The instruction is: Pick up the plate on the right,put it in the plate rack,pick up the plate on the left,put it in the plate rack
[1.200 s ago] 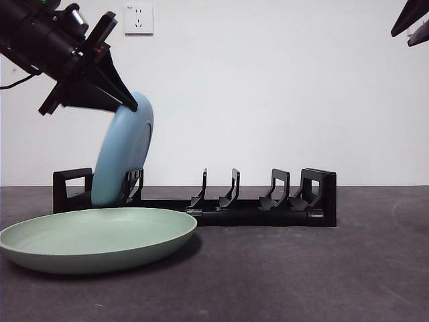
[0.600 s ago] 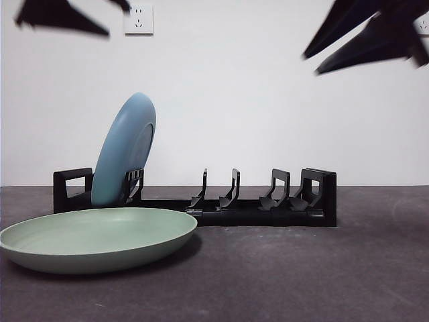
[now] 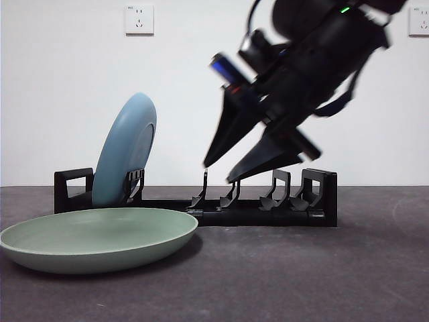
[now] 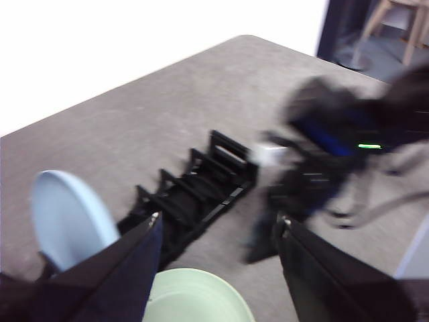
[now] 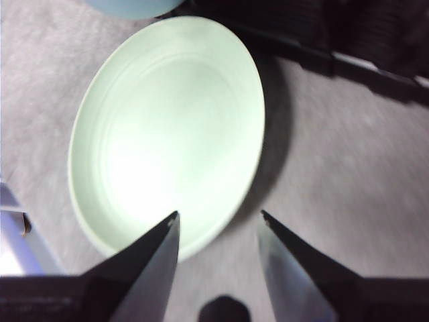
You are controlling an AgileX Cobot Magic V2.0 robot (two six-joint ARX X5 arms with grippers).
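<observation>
A blue plate [image 3: 124,147] stands on edge in the left end of the black plate rack [image 3: 268,211], with nothing holding it. A pale green plate [image 3: 97,238] lies flat on the table in front of the rack's left end. My right gripper [image 3: 218,173] reaches down from the upper right, open and empty, with its tips in front of the rack's middle. In the right wrist view, the right gripper [image 5: 219,215] hangs over the near rim of the green plate [image 5: 167,127]. My left gripper [image 4: 219,218] is open and empty, high above the blue plate [image 4: 64,225] and the rack [image 4: 194,201].
Two white wall sockets [image 3: 139,19] [image 3: 419,20] sit on the wall behind. The left wrist view shows the right arm [image 4: 322,154] blurred beside the rack, the table's far corner, and chair legs [image 4: 395,27] beyond it.
The left gripper let go of the blue plate and rose out of the front view. The right arm swung down from the top right to the rack's middle.
</observation>
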